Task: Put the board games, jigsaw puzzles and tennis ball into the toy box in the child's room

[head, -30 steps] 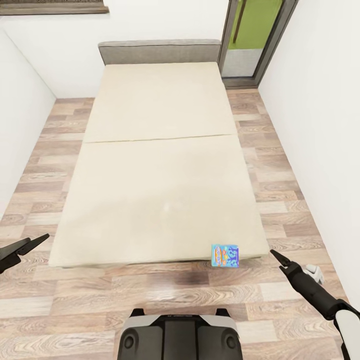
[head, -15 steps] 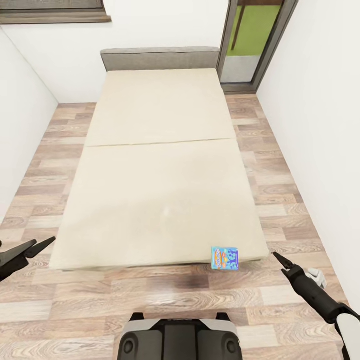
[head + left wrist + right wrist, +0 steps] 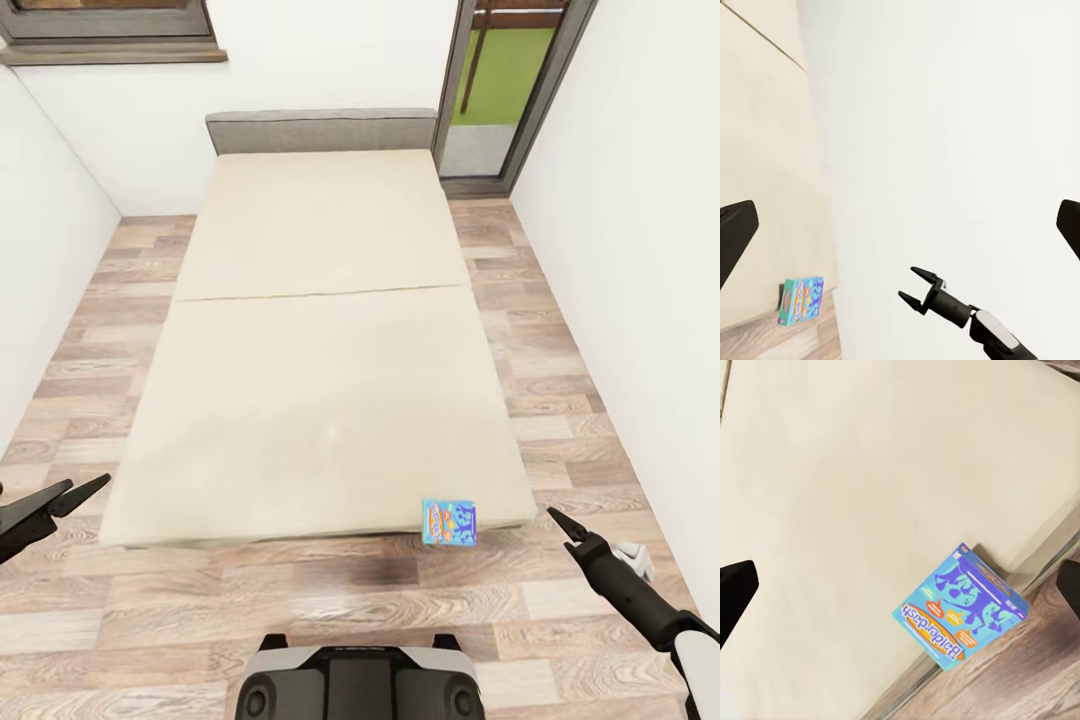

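**Backing off from the bed, both arms empty**

Backing away now: since a second ago the whole head view has slid, with more of the window sill and wall showing above the headboard, so the camera has moved, while the board game sits at the same near right corner of the bed. That game is a small blue box with orange and yellow print, reading "Balderdash" in the right wrist view. It lies flat at the foot of the cream mattress, its lower part over the bed frame, right where mattress meets wood floor. From the left wrist view it shows as a small blue box at the mattress corner.

Left gripper hangs low at the left side, off the near left corner of the bed, fingers spread apart and holding nothing. Right gripper hovers over the floor just right of the game, not touching it, its slim fingers spread wide and empty; the left wrist view catches it against the white wall with the gap plain to see.

Beyond the headboard a glass door stands at the far right, green showing through it
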Tool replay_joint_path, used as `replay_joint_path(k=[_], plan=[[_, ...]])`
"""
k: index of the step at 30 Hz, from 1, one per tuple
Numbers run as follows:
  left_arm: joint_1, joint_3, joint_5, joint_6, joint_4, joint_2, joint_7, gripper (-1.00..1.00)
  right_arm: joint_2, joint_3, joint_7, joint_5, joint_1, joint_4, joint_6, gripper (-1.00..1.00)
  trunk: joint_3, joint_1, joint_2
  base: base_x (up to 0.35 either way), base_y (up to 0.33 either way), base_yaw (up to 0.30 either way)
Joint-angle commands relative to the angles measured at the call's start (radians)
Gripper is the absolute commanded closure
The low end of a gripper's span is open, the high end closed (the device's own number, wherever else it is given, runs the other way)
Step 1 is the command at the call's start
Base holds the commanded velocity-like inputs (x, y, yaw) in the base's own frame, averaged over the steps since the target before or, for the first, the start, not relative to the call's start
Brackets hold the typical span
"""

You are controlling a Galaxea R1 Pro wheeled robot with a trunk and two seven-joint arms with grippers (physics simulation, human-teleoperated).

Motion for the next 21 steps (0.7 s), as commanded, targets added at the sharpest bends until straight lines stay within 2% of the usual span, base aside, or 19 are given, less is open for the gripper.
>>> replay_joint_path(k=[1,21], plan=[[0.0,0.0,-0.002,0.011,0.0,0.001,-0.004,-1.0,0.0,-0.002,0.002,-0.002,-0.001,0.0,0.007,-1.0,0.001,0.001,-0.001,0.0,0.0,0.0],[0.0,0.001,0.005,0.011,0.0,-0.002,-0.004,-1.0,0.001,-0.002,-0.001,-0.002,-0.001,0.0,0.005,-1.0,0.033,0.001,-0.001,0.0,0.0,0.0]])
